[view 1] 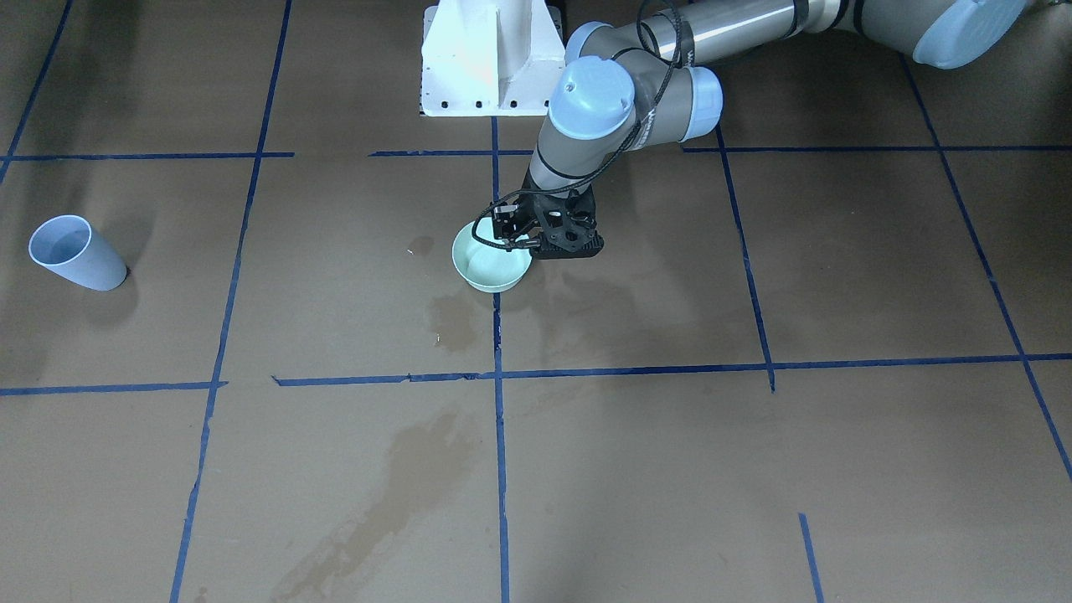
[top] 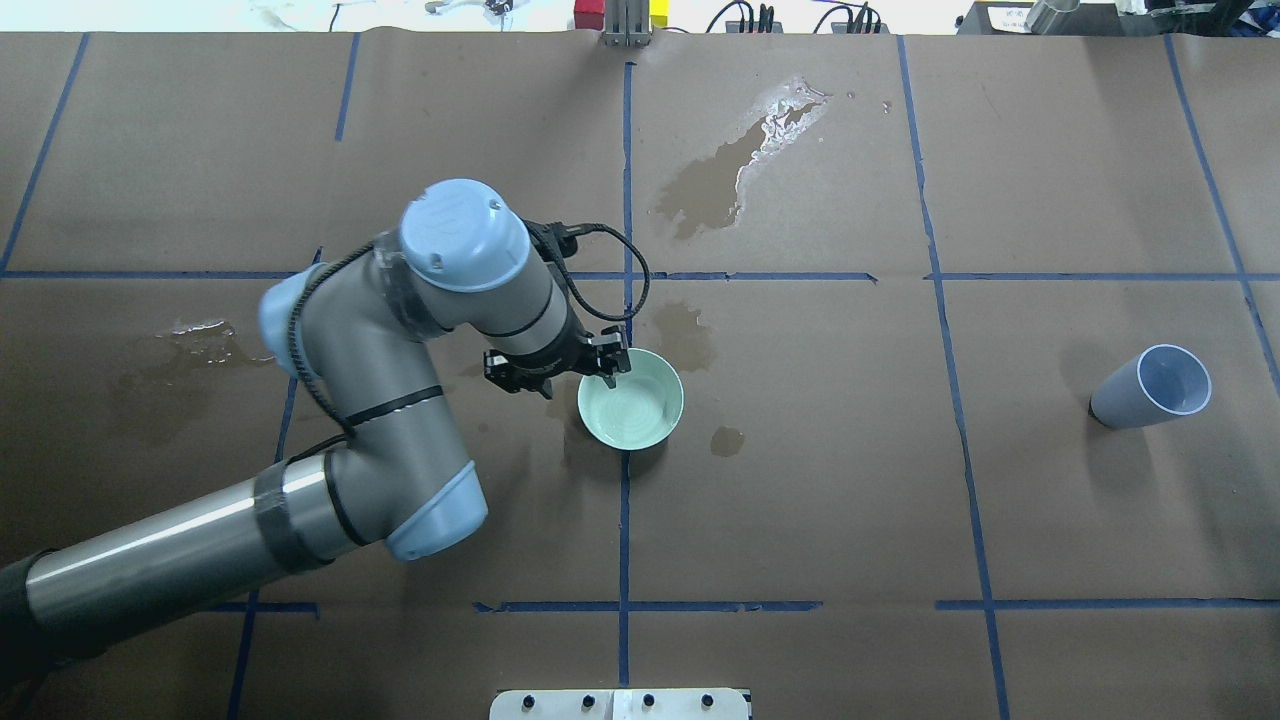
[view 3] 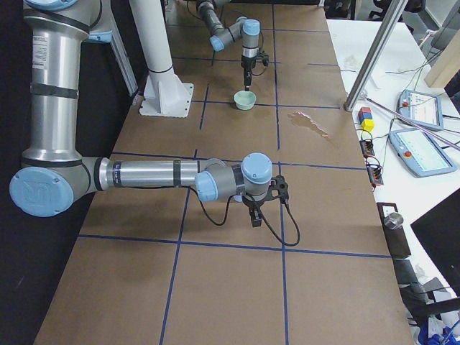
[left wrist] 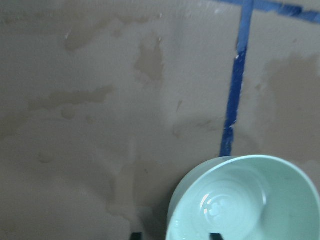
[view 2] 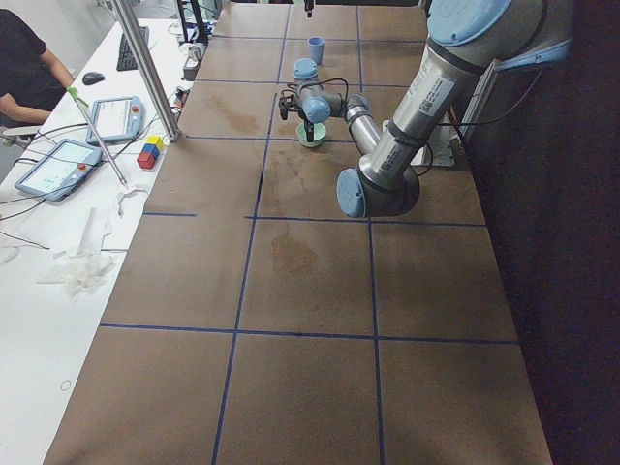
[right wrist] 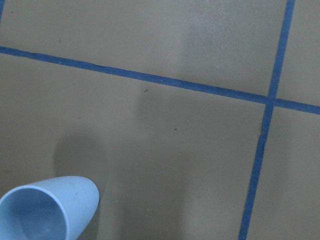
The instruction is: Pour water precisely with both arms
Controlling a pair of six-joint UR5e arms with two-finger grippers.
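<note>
A pale green bowl sits at the table's middle. My left gripper points down at the bowl's rim on the robot's left. In the left wrist view, one dark fingertip shows outside the bowl and one inside, so the jaws stand open astride the rim. Glints show in the bowl's bottom; I cannot tell whether water is there. A light-blue cup stands far to the robot's right. My right gripper shows only in the exterior right view and at the top edge of the left view; I cannot tell whether it is open or shut.
Dark wet stains mark the brown paper: a large one at the far side, small ones beside the bowl, and one at the left. The white pedestal stands behind the bowl. Tablets and coloured blocks lie off the table's far edge.
</note>
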